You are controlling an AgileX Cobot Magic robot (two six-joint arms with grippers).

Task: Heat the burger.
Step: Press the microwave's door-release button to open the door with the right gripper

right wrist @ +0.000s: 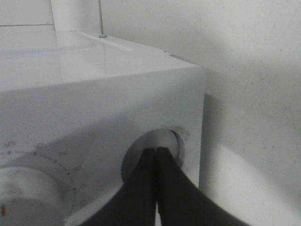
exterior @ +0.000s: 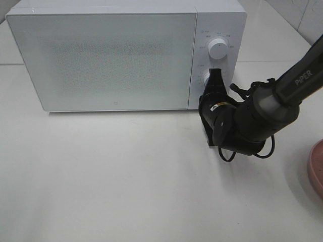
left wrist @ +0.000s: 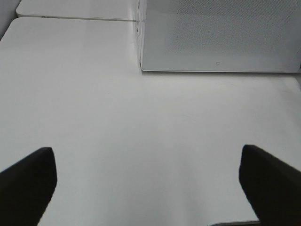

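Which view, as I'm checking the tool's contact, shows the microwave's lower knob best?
Right wrist view: the lower knob sits close up, mid-picture, with the shut right tool tips over it. The exterior high view shows only a sliver of it beside the tool. The left wrist view does not show it.

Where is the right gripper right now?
In the exterior high view the right gripper is right of centre, its closed tips at the lower knob of the microwave, just under the upper knob.
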